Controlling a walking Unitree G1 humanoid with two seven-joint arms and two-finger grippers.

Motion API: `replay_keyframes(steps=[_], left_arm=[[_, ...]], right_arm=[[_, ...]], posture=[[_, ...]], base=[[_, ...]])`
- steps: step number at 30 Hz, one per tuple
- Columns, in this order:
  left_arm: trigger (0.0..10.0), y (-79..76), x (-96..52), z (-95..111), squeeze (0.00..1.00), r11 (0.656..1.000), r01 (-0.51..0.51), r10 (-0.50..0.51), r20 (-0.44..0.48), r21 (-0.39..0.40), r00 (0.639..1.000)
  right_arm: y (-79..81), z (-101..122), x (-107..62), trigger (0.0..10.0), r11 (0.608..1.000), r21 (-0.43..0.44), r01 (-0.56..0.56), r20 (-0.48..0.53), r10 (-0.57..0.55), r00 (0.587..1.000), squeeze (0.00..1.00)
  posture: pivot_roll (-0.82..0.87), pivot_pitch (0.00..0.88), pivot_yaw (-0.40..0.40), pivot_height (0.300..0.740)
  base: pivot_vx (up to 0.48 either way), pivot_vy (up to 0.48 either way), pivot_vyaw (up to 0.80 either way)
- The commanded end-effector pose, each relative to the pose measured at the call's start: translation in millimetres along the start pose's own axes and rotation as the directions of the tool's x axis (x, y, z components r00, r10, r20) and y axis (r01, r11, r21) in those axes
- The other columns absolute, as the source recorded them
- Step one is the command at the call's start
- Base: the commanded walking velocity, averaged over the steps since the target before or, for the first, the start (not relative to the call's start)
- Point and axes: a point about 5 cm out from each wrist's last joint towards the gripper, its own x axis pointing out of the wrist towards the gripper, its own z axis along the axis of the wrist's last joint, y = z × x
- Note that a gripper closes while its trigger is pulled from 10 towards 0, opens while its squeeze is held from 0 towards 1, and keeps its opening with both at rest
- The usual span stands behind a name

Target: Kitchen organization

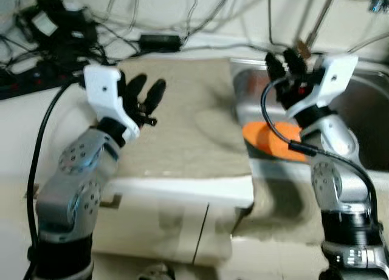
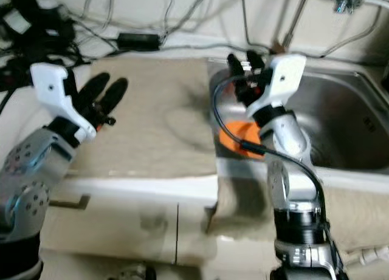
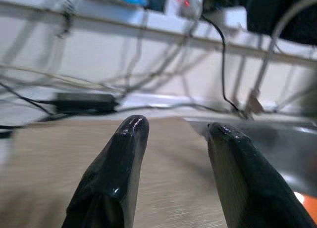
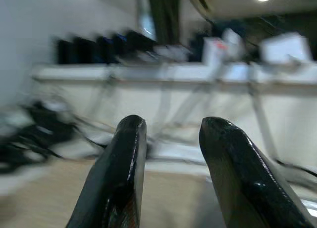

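Note:
My left gripper [image 1: 149, 92] is raised over the beige counter mat [image 1: 182, 128], open, with nothing between its black fingers [image 3: 124, 163]. My right gripper [image 1: 285, 64] is lifted above the left rim of the steel sink [image 2: 346, 122], open and holding nothing; its fingers [image 4: 126, 168] point toward the back wall. An orange object [image 1: 270, 137] lies in the sink against its left wall, below my right wrist and partly hidden by the arm.
A black power adapter [image 1: 160, 42] and a tangle of cables [image 1: 55, 25] run along the back of the counter. Tap pipes [image 1: 316, 25] rise behind the sink. The white counter front edge [image 1: 182, 192] lies below both arms.

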Motion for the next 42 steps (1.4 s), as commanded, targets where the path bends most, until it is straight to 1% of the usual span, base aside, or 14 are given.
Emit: replay_keyframes(steps=[1,2,3,4,6,8,11,15,18,20,25,32,37,42], left_arm=[[10.0,-5.3,-4.3,2.9,0.0,1.0,0.012,-0.012,0.007,-0.005,1.0],[10.0,-9.8,-7.6,-1.0,0.0,0.999,0.036,-0.036,-0.019,0.024,0.999],[10.0,-9.8,-7.6,-1.0,0.0,0.999,0.036,-0.036,-0.019,0.024,0.999],[10.0,-12.7,-9.3,-3.6,0.0,0.998,0.04,-0.038,-0.035,0.048,0.999],[10.0,-11.5,-10.3,-4.3,0.0,0.995,-0.02,0.024,-0.034,0.095,0.999],[10.0,-8.8,-10.9,-3.8,0.0,0.994,-0.055,0.057,-0.018,0.094,0.998],[10.0,-6.7,-13.8,-4.2,0.0,0.992,-0.068,0.068,0.003,0.11,0.998],[10.0,-8.5,-18.5,-11.6,0.0,0.992,-0.073,0.076,-0.034,0.101,0.997],[10.0,-8.7,-18.5,-17.6,0.0,0.984,-0.089,0.099,-0.056,0.152,0.994],[10.0,-7.7,-17.2,-18.2,0.0,0.982,-0.101,0.111,-0.051,0.162,0.993],[10.0,-6.8,-16.0,-16.6,0.0,0.983,-0.118,0.124,-0.037,0.142,0.992],[10.0,-6.5,-16.1,-18.9,0.0,0.984,-0.131,0.138,-0.052,0.125,0.989],[10.0,-7.9,-16.2,-20.6,0.0,0.982,-0.113,0.124,-0.064,0.149,0.99],[10.0,-7.5,-16.4,-21.3,0.0,0.983,-0.126,0.136,-0.066,0.132,0.989]], right_arm=[[7.0,7.9,-6.0,10.0,1.0,0.023,-0.007,0.03,0.006,1.0,0.0],[18.5,4.1,-13.5,10.0,0.998,0.062,-0.025,0.019,0.024,1.0,0.0],[18.5,4.1,-13.5,10.0,0.998,0.062,-0.025,0.019,0.024,1.0,0.0],[26.7,-1.4,-19.0,10.0,0.996,0.088,-0.031,0.001,0.031,1.0,0.0],[35.8,-8.4,-24.6,10.0,0.992,0.121,-0.029,-0.024,0.032,0.999,0.0],[38.0,-9.2,-26.6,10.0,0.991,0.132,-0.019,-0.036,0.024,0.999,0.0],[38.5,-7.9,-29.5,10.0,0.99,0.14,-0.005,-0.049,0.012,0.999,0.0],[37.5,-10.4,-32.4,10.0,0.989,0.148,0.004,-0.069,0.006,0.998,0.0],[37.7,-15.9,-35.9,10.0,0.988,0.152,0.003,-0.095,0.011,0.995,0.0],[38.7,-17.4,-37.1,10.0,0.988,0.152,-0.002,-0.107,0.018,0.994,0.0],[40.4,-18.9,-38.5,10.0,0.988,0.151,-0.014,-0.121,0.033,0.992,0.0],[40.2,-21.4,-39.0,10.0,0.988,0.155,-0.021,-0.134,0.043,0.99,0.0],[41.1,-22.1,-38.5,10.0,0.986,0.161,-0.034,-0.138,0.057,0.989,0.0],[41.8,-22.9,-38.8,10.0,0.985,0.167,-0.04,-0.142,0.064,0.988,0.0]], posture=[[-0.06,0.0,0.005,0.74],[-0.06,0.0,0.006,0.74],[-0.06,0.0,0.006,0.74],[-0.06,0.0,0.008,0.74],[-0.06,0.0,0.01,0.74],[-0.05,0.0,0.01,0.74],[-0.05,0.0,0.009,0.74],[-0.05,0.0,0.006,0.74],[-0.05,0.0,0.003,0.74],[-0.05,0.0,0.004,0.74],[-0.05,0.0,0.005,0.74],[-0.04,0.0,0.001,0.74],[-0.04,0.0,-0.001,0.74],[-0.04,0.0,-0.003,0.74]], base=[[0.0,0.0,0.8],[0.0,0.0,0.8],[0.0,0.0,0.8],[0.0,0.0,0.8],[0.0,0.0,0.8],[0.0,0.0,0.8],[0.0,0.0,0.8],[0.0,0.0,0.8],[0.0,0.0,0.8],[0.0,0.0,0.8],[0.0,0.0,0.8],[0.0,0.0,0.8],[0.0,0.0,0.8],[0.0,0.0,0.8]])
